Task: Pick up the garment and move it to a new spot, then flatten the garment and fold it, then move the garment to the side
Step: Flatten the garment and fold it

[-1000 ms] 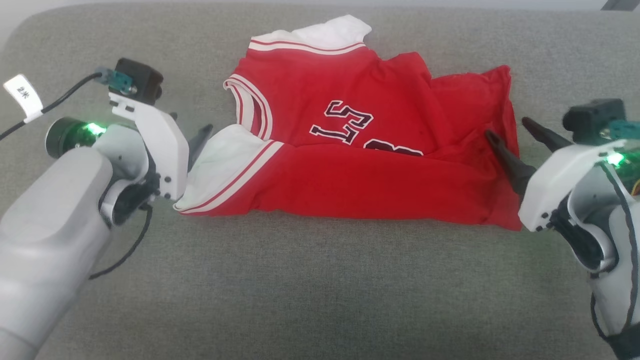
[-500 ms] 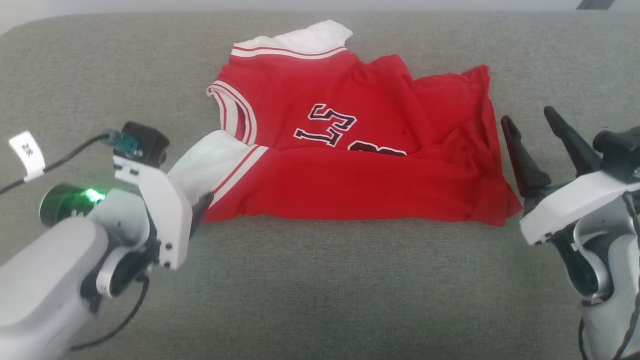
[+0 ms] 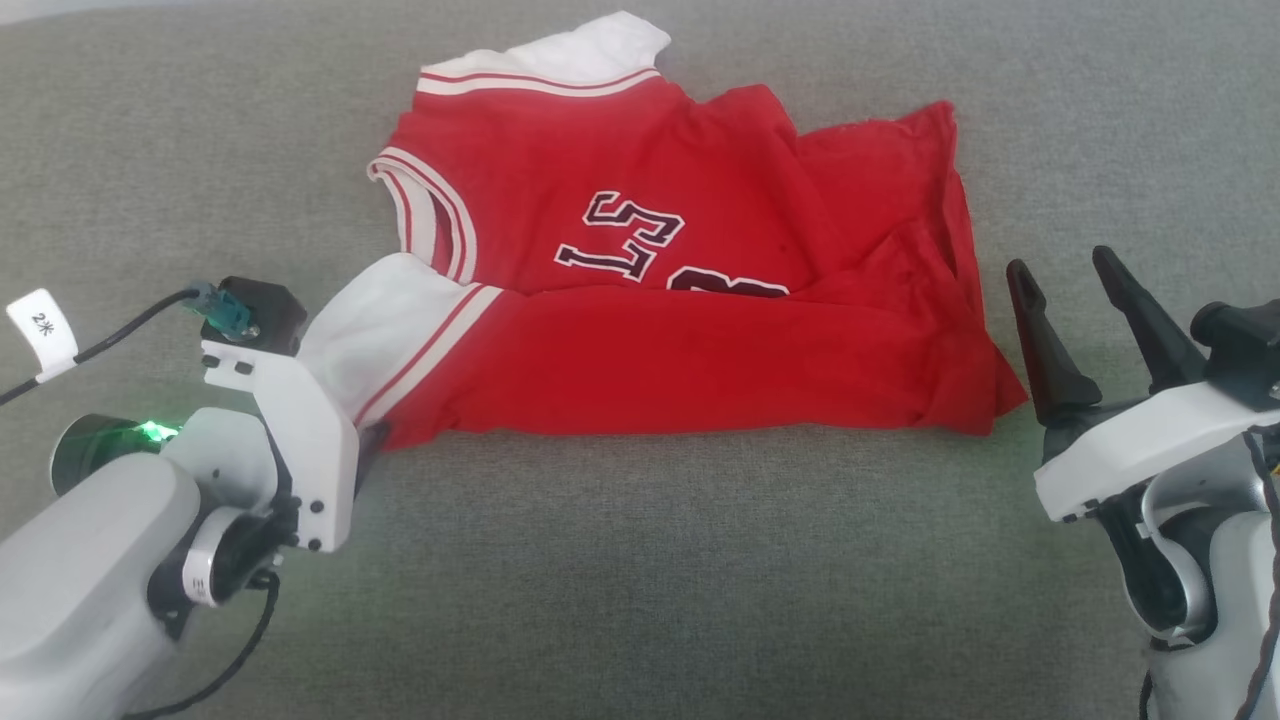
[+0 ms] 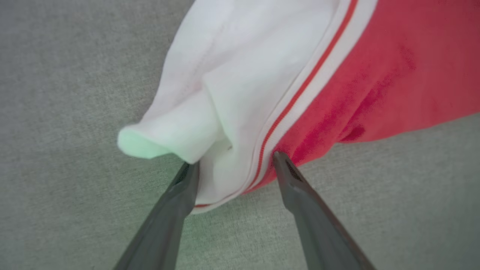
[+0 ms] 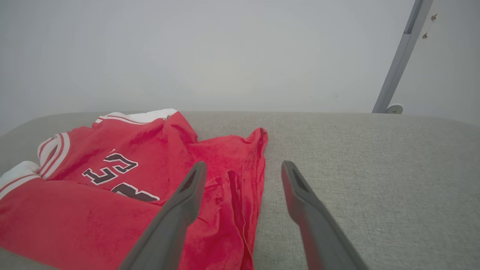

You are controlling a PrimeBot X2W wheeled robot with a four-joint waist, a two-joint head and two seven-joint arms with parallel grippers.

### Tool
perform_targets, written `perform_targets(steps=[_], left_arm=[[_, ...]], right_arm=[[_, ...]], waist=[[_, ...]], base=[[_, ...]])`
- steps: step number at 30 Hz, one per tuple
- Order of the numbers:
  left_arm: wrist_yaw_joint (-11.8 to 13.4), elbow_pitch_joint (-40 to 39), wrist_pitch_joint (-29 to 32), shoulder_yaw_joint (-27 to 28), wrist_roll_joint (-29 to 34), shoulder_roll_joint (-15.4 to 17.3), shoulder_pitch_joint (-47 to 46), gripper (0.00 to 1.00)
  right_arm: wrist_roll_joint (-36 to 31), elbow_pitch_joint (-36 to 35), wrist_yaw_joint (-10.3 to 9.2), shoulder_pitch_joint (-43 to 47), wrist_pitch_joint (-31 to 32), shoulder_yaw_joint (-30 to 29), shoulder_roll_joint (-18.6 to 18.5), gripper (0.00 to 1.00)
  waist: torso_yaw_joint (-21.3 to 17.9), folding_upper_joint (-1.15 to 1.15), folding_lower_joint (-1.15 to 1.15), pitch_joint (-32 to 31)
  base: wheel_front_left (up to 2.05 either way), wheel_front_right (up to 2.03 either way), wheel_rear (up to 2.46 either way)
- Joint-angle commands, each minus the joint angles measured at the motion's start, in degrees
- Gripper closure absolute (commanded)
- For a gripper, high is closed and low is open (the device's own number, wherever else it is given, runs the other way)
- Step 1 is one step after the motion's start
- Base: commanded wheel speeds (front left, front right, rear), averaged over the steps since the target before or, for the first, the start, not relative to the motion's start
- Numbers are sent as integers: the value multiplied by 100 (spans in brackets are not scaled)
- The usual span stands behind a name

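The garment (image 3: 640, 350) is a bright red jersey with dark numerals, lying on the grey cushion with its near half folded over. White cuff panels show at the far edge and at the near-left corner. My left gripper (image 4: 234, 163) is open, its two fingers straddling that near-left white cuff corner (image 4: 225, 112); the fabric lies between the tips. In the head view its white wrist housing (image 3: 300, 440) covers the fingers. My right gripper (image 3: 1085, 320) is open just right of the garment's right edge, nothing between its fingers. In the right wrist view the right gripper (image 5: 243, 168) hovers beside that red edge (image 5: 258, 157).
The grey upholstered surface (image 3: 640, 580) runs wide on all sides of the garment. A cable with a white tag (image 3: 40, 335) trails from the left wrist. Past the far edge stand a pale wall and a slanted grey metal pole (image 5: 401, 60).
The head camera has shifted. My left gripper drew back along the white cuff to its near corner. My right gripper came off the garment's right side and now stands beside it.
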Motion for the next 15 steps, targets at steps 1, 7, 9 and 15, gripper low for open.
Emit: perform_targets(steps=[1,7,9,15], left_arm=[[-43,127,7,-16,-53,-36,-78,0],[-292,978,88,-90,-196,-421,-246,0],[-393,1243,96,-83,-250,-573,-290,0],[-766,1770,123,-208,-339,-873,-394,100]], right_arm=[[-37,-54,2,47,22,6,27,0],[-27,-12,2,135,383,111,-33,0],[53,27,2,145,573,140,-27,0],[207,246,1,101,1523,283,-132,0]], waist=[[-27,0,0,29],[-57,0,0,78],[-51,0,0,78],[14,0,0,36]], base=[[0,0,0],[0,0,0],[0,0,0],[0,0,0]])
